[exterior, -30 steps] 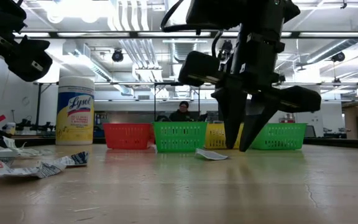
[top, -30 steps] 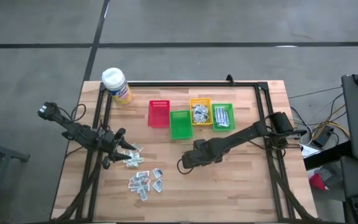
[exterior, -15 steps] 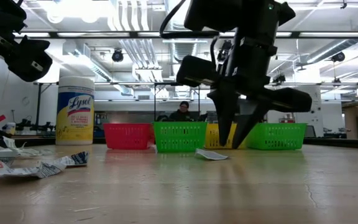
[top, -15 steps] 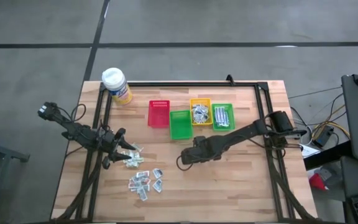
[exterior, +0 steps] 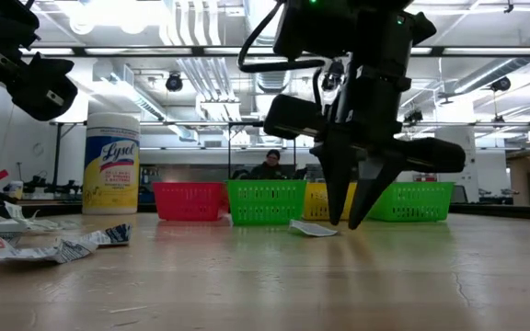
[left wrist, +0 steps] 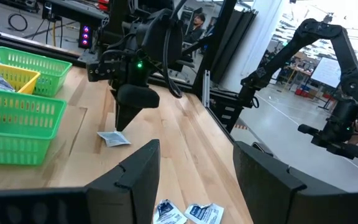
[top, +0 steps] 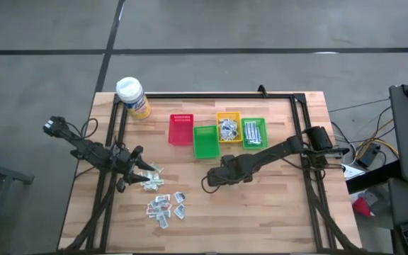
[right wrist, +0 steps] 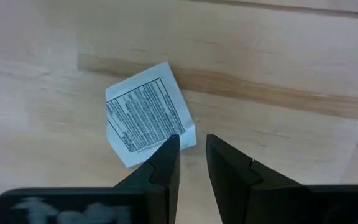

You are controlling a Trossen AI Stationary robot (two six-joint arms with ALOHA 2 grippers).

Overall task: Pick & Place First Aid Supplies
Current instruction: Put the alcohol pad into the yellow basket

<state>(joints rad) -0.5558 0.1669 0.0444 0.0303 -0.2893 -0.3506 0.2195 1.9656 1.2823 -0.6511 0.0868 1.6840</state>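
Right tool, fingers slightly parted and empty, hangs over a lone packet; beyond it, yellow bin and green bin hold packets, red bin empty.

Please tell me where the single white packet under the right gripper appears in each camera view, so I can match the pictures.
High view: hidden beneath the right gripper, in front of the green bin.
Low view: the packet lies flat on the table, beside the gripper's lowered tips.
Left wrist view: the packet lies below the other arm's gripper.
Right wrist view: the packet, printed side up, just ahead of the parted fingers.
Shared landmark: the green bin.
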